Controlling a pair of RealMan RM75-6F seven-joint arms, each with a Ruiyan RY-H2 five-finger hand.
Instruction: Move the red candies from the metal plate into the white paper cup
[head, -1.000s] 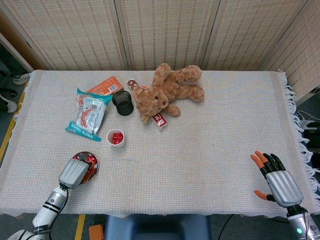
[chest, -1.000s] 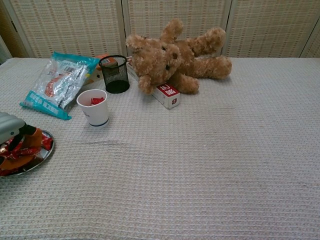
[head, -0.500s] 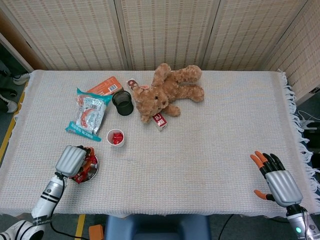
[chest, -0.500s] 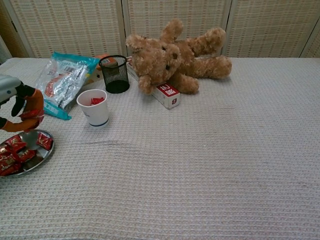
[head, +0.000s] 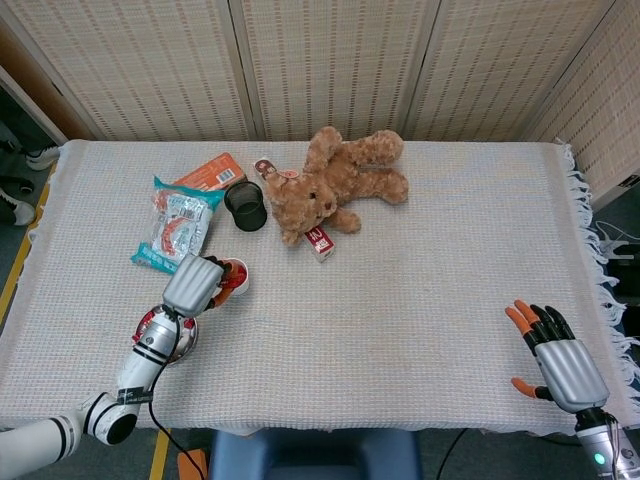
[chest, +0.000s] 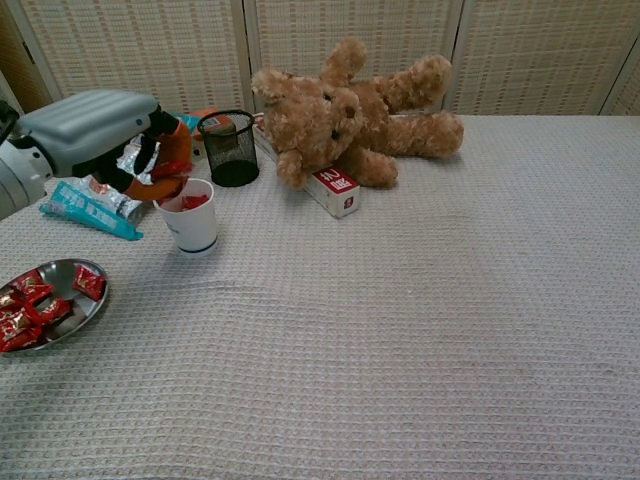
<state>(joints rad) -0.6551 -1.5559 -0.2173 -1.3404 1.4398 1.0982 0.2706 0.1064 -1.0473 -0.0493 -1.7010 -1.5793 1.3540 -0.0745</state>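
The white paper cup (head: 233, 276) (chest: 189, 216) stands left of centre with red candy inside. My left hand (head: 195, 283) (chest: 110, 135) hovers at the cup's rim, its orange-tipped fingers pinching a red candy (chest: 171, 171) just over the opening. The metal plate (head: 186, 340) (chest: 62, 272) lies near the front left edge, partly under my left forearm in the head view. Several red candies (chest: 30, 305) remain on it. My right hand (head: 555, 355) rests open at the front right edge, holding nothing.
A brown teddy bear (head: 335, 185) (chest: 350, 105) lies at the back centre with a small red-and-white box (head: 320, 242) (chest: 335, 190) against it. A black mesh cup (head: 246, 205) (chest: 230, 148), a teal snack bag (head: 178, 228) (chest: 90, 190) and an orange packet (head: 210, 172) sit behind the paper cup.
My left hand lifted off the metal plate with a red candy and moved right and back to the paper cup's rim. The right hand has barely moved.
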